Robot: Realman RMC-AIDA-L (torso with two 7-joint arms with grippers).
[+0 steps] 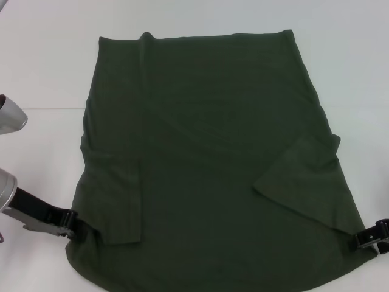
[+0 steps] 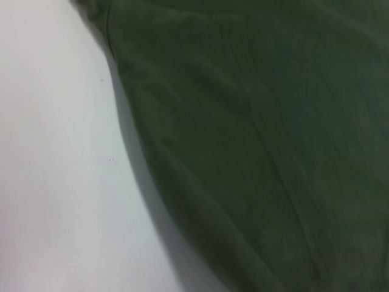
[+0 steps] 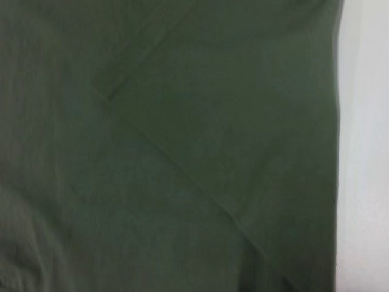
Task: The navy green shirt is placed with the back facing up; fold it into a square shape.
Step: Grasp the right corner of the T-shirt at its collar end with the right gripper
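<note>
Jaws: both states unclear, at near corners of navy green shirt (image 1: 206,158) | readable writing: none

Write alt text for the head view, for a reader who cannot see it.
A dark olive shirt lies spread on a white table, both sleeves folded inward over the body. The left gripper sits at the shirt's near left edge and the right gripper at its near right edge.
</note>
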